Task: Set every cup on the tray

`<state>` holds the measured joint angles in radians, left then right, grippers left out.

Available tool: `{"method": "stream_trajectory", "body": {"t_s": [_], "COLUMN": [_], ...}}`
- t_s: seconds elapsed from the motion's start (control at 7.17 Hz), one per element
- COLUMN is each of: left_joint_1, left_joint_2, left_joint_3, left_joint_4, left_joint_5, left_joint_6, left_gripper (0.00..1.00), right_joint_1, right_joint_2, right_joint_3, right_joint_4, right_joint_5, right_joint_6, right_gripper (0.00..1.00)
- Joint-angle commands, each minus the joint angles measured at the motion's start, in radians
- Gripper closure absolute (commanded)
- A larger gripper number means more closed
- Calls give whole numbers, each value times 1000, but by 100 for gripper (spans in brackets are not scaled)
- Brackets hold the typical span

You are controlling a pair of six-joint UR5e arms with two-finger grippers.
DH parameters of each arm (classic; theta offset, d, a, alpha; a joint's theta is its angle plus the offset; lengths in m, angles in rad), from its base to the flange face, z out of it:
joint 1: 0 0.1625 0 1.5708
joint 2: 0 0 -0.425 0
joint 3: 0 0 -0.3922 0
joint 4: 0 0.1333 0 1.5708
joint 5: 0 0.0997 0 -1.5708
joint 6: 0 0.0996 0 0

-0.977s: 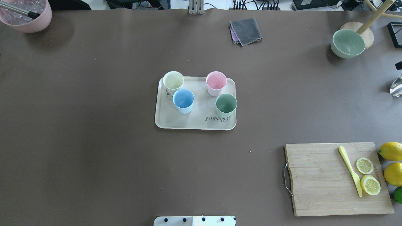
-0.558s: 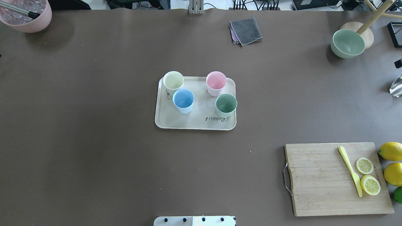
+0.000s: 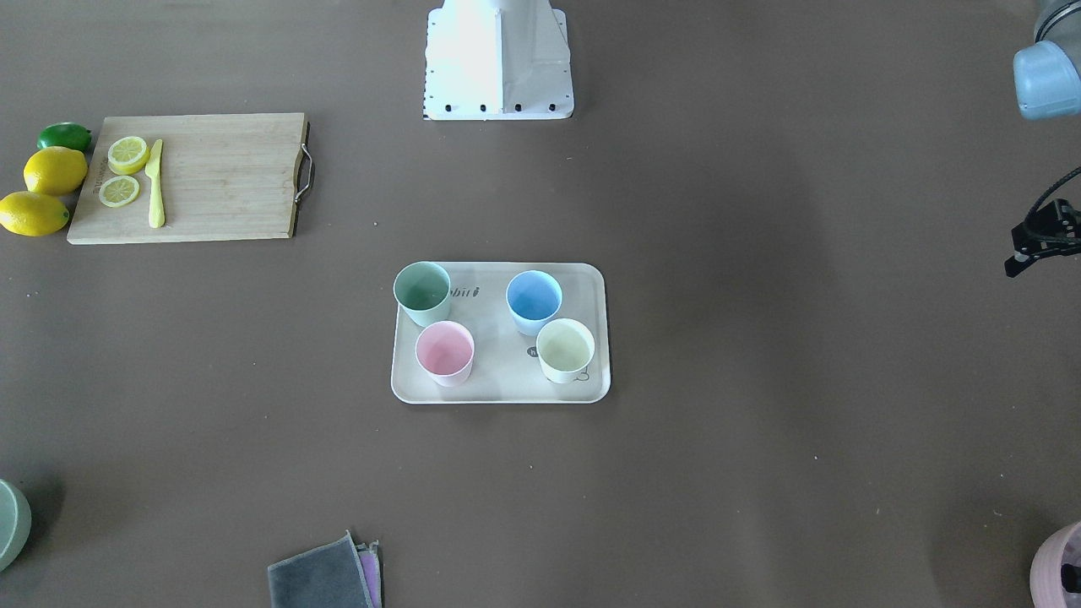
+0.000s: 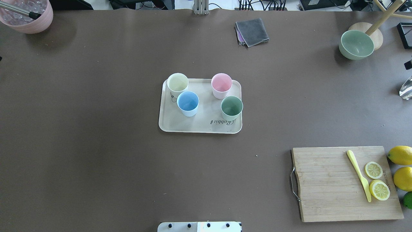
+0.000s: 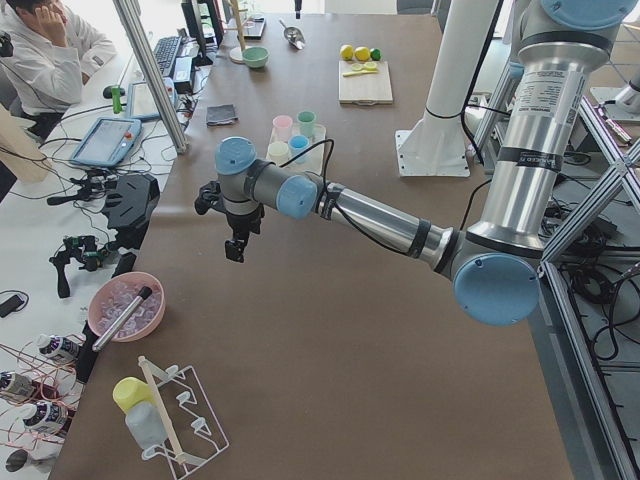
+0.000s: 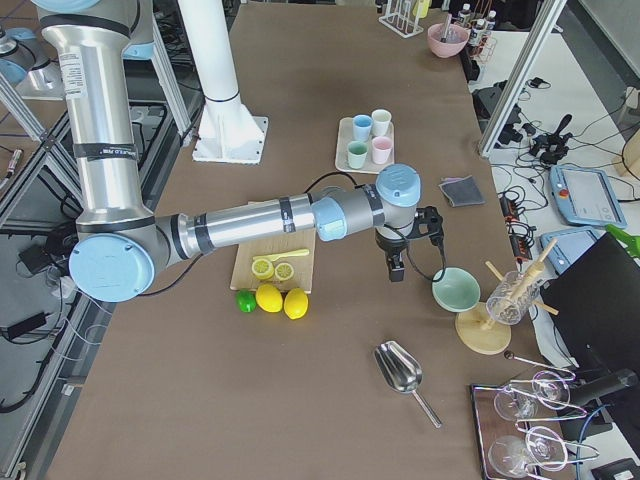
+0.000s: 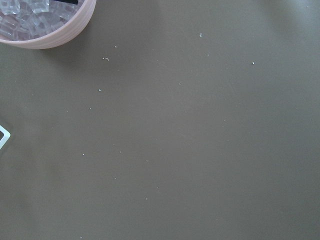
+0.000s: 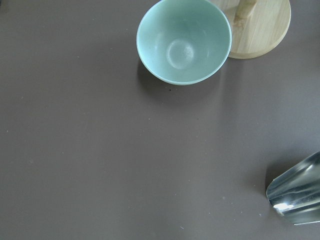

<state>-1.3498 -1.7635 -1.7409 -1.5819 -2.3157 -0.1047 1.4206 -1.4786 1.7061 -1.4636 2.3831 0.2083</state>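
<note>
The beige tray (image 4: 199, 124) lies in the middle of the table, also in the front-facing view (image 3: 498, 390). Four cups stand upright on it: pale yellow-cream (image 4: 177, 82), light blue (image 4: 188, 101), pink (image 4: 221, 83) and sage green (image 4: 231, 106). My left gripper (image 5: 233, 250) hangs over bare table far to the tray's left, partly in the front-facing view (image 3: 1018, 260). My right gripper (image 6: 393, 266) hangs far to the tray's right near the green bowl; only a sliver shows overhead (image 4: 408, 63). Neither holds anything visible; I cannot tell whether they are open or shut.
A wooden cutting board (image 4: 328, 183) with a yellow knife (image 4: 359, 175) and lemon slices lies at the near right, whole lemons (image 4: 400, 154) beside it. A grey cloth (image 4: 251, 31), a sage-green bowl (image 4: 356, 43), a mauve pot (image 4: 27, 14) and a metal scoop (image 4: 406, 88) sit along the edges.
The cups and the tray have not moved. The sliver of my right gripper at the overhead view's right edge has shifted slightly toward the far side.
</note>
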Motion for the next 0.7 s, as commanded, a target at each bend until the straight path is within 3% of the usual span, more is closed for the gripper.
{"method": "stream_trajectory", "body": {"t_s": [0.0,0.56], "left_joint_1": [-3,-5], "left_joint_2": [18,18], "left_joint_3": [-14,-38], "left_joint_4": [-1,2], "left_joint_5": [-1,-1], "left_joint_6": [0,-1], "left_gripper": [2,2], "right_joint_1": [12,27], "right_joint_2": [-5,-22], "right_joint_3": [-16,-22], "right_joint_4": [-6,-4], "right_joint_5": [-4,-7], "right_joint_6": [6,6], "right_gripper": [0,0]}}
